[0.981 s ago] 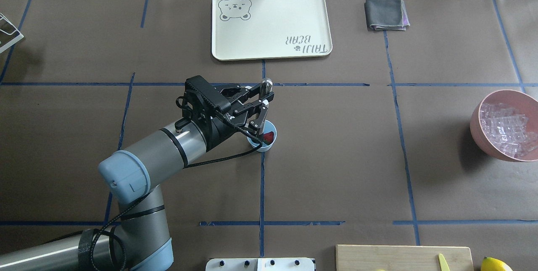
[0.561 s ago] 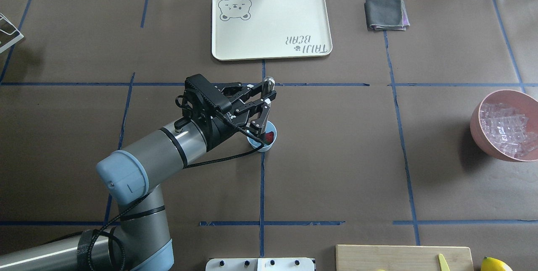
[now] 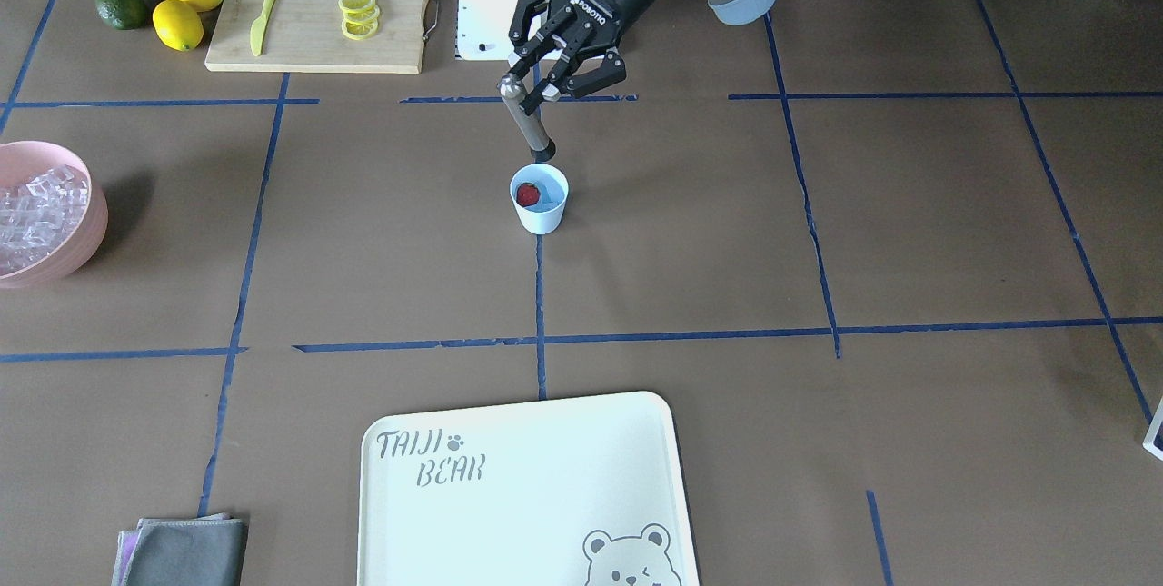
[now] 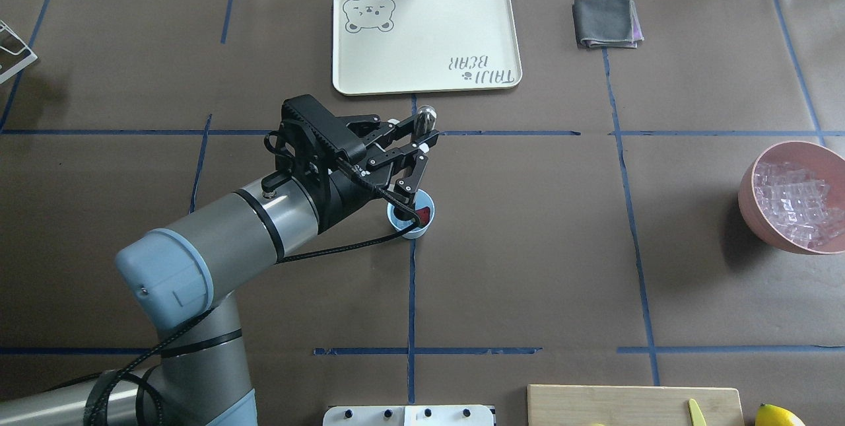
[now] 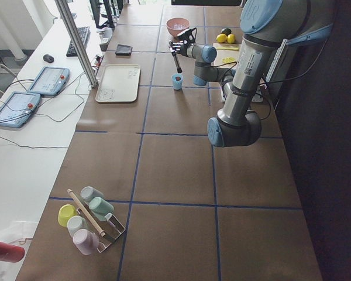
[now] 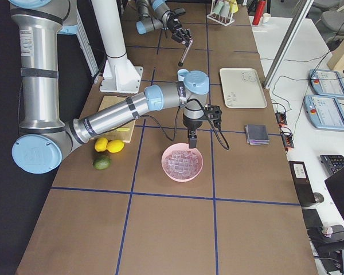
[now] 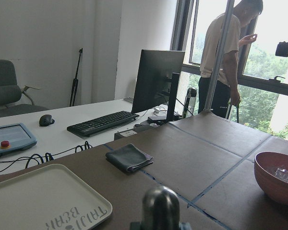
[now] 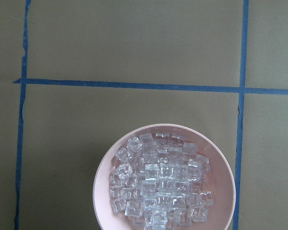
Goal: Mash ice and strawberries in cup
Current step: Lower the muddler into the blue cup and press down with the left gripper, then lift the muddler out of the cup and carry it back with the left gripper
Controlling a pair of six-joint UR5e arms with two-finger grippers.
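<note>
Raised vs. earlier, left gripper (image 3: 543,88) has jaws clamped on muddler (image 3: 529,124) (tilted, tip down over cup (image 3: 543,213)); right gripper (image 6: 192,137): empty over pink bowl, can't tell whether open or shut.

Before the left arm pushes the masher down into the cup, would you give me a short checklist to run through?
1. Grip on the masher: ok. The left gripper is shut on its upper shaft.
2. Masher tip over the cup: ok. It hangs just above the mouth, tilted.
3. Cup upright: ok.
4. Strawberry in the cup: ok. It is red and looks whole.
5. Ice in the cup: cannot tell. The only cubes clearly seen are in the pink bowl.
6. Cup steadied: not ok. Nothing holds it, and the right gripper hangs over the pink bowl.
</note>
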